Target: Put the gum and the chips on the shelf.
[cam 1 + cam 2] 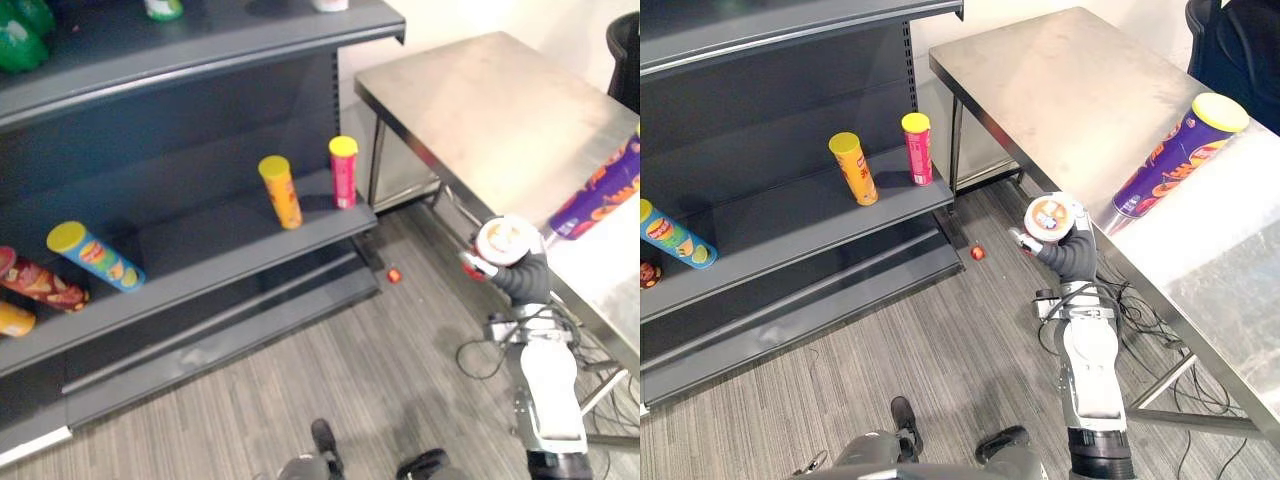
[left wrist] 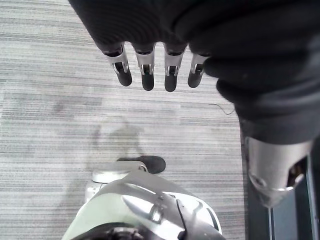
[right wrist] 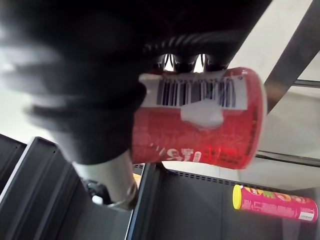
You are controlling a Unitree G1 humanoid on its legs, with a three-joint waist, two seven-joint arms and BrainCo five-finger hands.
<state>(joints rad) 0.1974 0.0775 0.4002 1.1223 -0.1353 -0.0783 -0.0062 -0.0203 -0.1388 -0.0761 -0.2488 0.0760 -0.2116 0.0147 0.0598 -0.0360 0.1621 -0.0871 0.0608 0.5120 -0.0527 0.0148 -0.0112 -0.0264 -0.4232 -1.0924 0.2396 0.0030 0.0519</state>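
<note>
Right hand [image 1: 1070, 255] fingers curled round the red gum tub [image 1: 1052, 217], well right of the shelf [image 1: 780, 225]. Might slip mid-swing from that sideways grip. Left hand [image 2: 147, 75] slack, empty.

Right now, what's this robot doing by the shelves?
The robot's right hand is curled round a red round gum tub with a white lid, held beside the steel table. The purple chips can with a yellow lid is on that table, not yet on the dark grey shelf. The left hand hangs open.
</note>
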